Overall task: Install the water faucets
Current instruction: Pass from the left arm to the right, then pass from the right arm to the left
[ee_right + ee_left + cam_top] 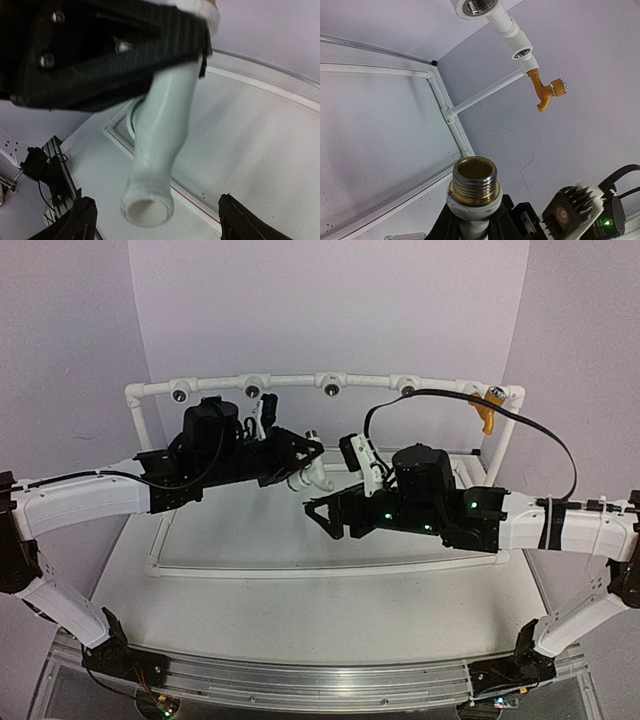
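- White faucet (318, 478) is in the air above the desk (300, 610), gripped by the fingers (100, 55) of the left gripper (296, 472), which are closed tightly around its body.
- In the left wrist view its brass threaded end (475, 186) points away from the fingers, with a white collar just under the thread.
- In the right wrist view its white spout (160, 145) hangs down from the black left fingers, with the round mouth at the lower end.
- The right gripper (322, 518) is just beside the held faucet, a little nearer to the arm bases. Its fingers (82, 220) stand wide apart, one on each side below the spout mouth, and they hold nothing.
- The yellow-orange faucet (487, 405) sits at the right end of the top bar of the white pipe frame (300, 380), spout pointing down, well apart from both grippers.
- Four round dark sockets (253, 390) are in a row along this top bar, behind the two grippers.
- A black cable (560, 445) from the right arm makes an arc over the top bar and crosses it near the rightmost socket and the yellow-orange faucet.
- The frame's lower bars lie flat on the desk and make a rectangle under the arms.
- Small green lights (388, 517) shine on the right arm.
- A metal rail (320, 680) runs along the near edge of the desk, between the two arm bases.
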You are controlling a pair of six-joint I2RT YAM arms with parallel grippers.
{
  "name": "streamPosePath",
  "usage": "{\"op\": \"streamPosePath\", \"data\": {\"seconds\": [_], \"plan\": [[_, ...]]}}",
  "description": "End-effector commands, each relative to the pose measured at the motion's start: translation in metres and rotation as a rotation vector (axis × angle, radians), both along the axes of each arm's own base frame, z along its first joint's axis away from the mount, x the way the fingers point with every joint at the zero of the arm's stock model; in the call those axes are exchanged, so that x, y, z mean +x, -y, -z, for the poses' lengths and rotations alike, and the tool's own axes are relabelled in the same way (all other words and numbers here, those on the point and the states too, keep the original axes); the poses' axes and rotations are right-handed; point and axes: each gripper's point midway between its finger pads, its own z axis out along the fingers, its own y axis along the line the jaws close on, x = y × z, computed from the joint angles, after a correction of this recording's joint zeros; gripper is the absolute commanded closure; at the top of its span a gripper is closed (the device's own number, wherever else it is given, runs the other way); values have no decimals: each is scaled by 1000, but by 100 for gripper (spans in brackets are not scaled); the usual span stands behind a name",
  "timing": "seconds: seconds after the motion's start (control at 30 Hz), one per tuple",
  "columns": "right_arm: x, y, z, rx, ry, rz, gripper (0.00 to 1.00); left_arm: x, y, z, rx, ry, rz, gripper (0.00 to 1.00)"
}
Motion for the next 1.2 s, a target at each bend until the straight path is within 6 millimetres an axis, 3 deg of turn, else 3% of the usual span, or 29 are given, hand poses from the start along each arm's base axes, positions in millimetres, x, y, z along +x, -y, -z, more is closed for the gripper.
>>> {"op": "streamPosePath", "data": {"seconds": [0.0, 0.2, 0.27, 0.33, 0.37, 0.43, 0.53, 0.57, 0.63, 0.7, 0.83, 0.93, 1.1, 1.17], "plan": [[13, -8, -56, 179, 102, 46, 17, -5, 7, -33, -113, 49, 45, 100], [27, -9, -56, 199, 132, 115, 38, -5, 11, -33, -134, 42, 60, 100], [31, -9, -58, 208, 143, 134, 56, -6, 11, -31, -135, 38, 64, 100], [36, -9, -59, 209, 145, 160, 87, -8, 12, -30, -138, 36, 73, 98], [38, -9, -58, 202, 143, 165, 95, -8, 12, -30, -137, 38, 79, 93], [38, -8, -55, 184, 144, 166, 100, -10, 12, -32, -130, 64, 90, 58], [33, -3, -53, 165, 157, 143, 100, -12, 4, -29, -119, 75, 85, 6], [31, -3, -53, 151, 168, 126, 100, -11, 0, -27, -115, 75, 82, 1], [26, -2, -46, 91, 171, 66, 100, -6, -9, -21, -110, 44, 86, 0], [23, -2, -27, -48, 162, 1, 100, 3, -19, -11, -96, -21, 77, 0], [26, 6, -14, -237, 187, -22, 100, 11, -23, 6, -28, -91, 80, 4], [26, 5, -19, -254, 207, -33, 100, 10, -20, 14, -14, -109, 97, 29], [29, -4, -21, -264, 202, -52, 100, 12, -16, 18, -8, -120, 103, 34], [33, -5, -21, -274, 202, -41, 100, 13, -15, 15, -12, -116, 104, 41]]}}
